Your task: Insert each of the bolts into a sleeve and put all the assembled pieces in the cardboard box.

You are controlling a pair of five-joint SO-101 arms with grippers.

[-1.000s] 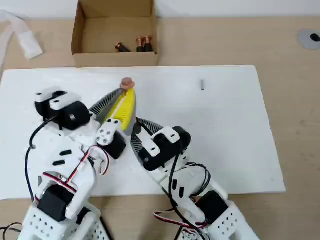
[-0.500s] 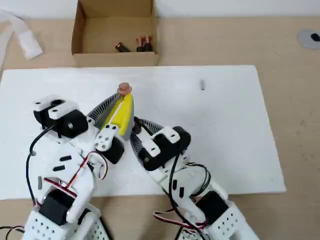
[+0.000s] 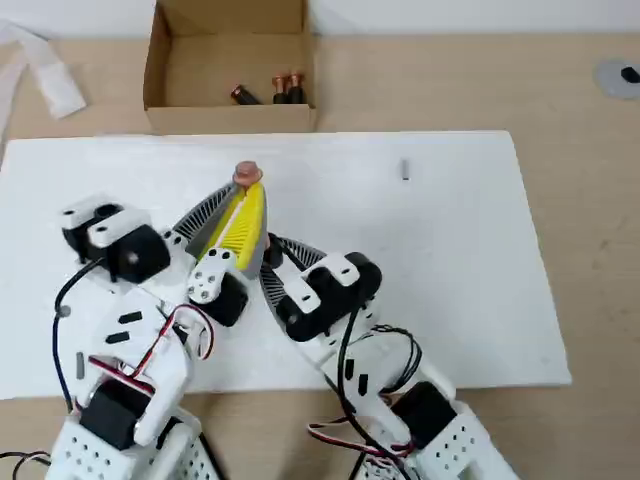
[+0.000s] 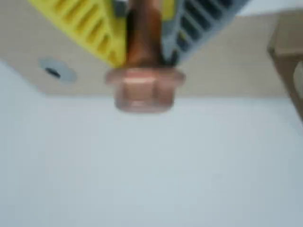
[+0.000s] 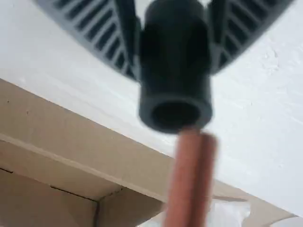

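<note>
My left gripper (image 3: 244, 192), with one yellow and one grey finger, is shut on a copper bolt (image 4: 143, 87). The bolt's flanged head (image 3: 247, 176) sticks out past the fingertips and points toward the cardboard box (image 3: 160, 70). My right gripper (image 3: 272, 252) sits just to the front right of the left one, shut on a black sleeve (image 5: 175, 87). In the right wrist view the bolt's copper shaft (image 5: 191, 179) ends right at the sleeve's open mouth. Several assembled pieces (image 3: 272, 92) lie inside the box.
Both arms reach over a white mat (image 3: 450, 280) on the wooden table. A small grey piece (image 3: 405, 170) lies alone on the mat at the back right. White strips (image 3: 45, 75) lie left of the box, and a grey disc (image 3: 618, 77) at the far right.
The left arm has drawn back a little toward the front left, bringing the bolt's head slightly nearer the sleeve. The right arm has stayed still.
</note>
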